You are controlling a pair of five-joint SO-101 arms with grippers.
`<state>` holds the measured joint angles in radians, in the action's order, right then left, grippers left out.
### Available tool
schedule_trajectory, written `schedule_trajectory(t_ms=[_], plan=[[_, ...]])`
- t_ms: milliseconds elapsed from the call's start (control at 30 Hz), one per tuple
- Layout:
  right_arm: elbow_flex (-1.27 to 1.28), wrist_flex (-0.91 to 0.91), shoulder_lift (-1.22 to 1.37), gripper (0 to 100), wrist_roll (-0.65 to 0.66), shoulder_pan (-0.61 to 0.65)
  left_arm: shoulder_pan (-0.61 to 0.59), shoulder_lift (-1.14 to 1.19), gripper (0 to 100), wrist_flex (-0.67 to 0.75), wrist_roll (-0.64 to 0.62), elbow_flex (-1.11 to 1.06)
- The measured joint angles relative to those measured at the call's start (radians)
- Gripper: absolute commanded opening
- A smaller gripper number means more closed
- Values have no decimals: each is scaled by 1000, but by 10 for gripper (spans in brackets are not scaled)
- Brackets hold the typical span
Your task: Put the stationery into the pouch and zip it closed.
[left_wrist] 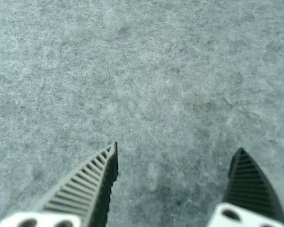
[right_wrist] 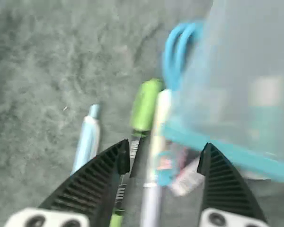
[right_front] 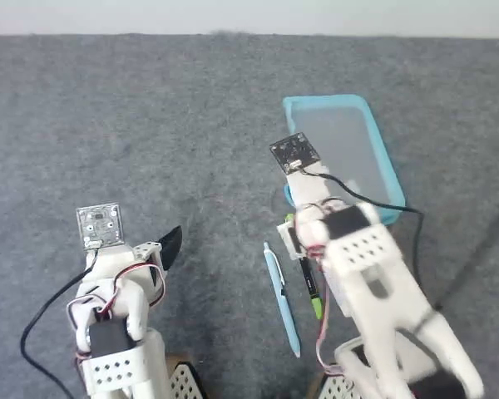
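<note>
The right jaws are spread over the green pen (right_wrist: pixel 144 101) and a white pen (right_wrist: pixel 157 132), just beside the pouch (right_front: pixel 349 150). I think it is best to close on 1 pen only, gently. The blue pen (right_front: pixel 281 299) lies near on the surface (right_front: pixel 150 125). The left jaws are spread, holding nothing.

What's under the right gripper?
Under the right gripper: a green-capped pen, a white pen and the pouch's blue edge. Anything beneath the pouch is covered.

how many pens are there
3: a light blue pen lying apart on the mat, a green-capped pen by the near end of the pouch, a white pen beside it. The right arm may hide more.
</note>
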<state>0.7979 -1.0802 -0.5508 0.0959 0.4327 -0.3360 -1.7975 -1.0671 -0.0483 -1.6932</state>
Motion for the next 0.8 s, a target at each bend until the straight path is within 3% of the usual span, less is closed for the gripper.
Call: schedule_trajectory(t_ms=[167, 233, 333, 467, 633, 800], plan=[[120, -12, -299, 238, 107, -120, 20, 0, 314, 78, 94, 51], [206, -9, -381, 238, 138, -132, 120, 0, 315, 86, 157, 77], [327, 21, -436, 238, 153, -170, 361, 0, 316, 86, 264, 86], [358, 43, -443, 238, 161, -265, 592, 41, 338, 87, 305, 92], [358, 46, -443, 237, 180, -296, 635, 261, 340, 249, 307, 121], [358, 68, -442, 237, 187, -299, 646, 603, 340, 348, 255, 327]])
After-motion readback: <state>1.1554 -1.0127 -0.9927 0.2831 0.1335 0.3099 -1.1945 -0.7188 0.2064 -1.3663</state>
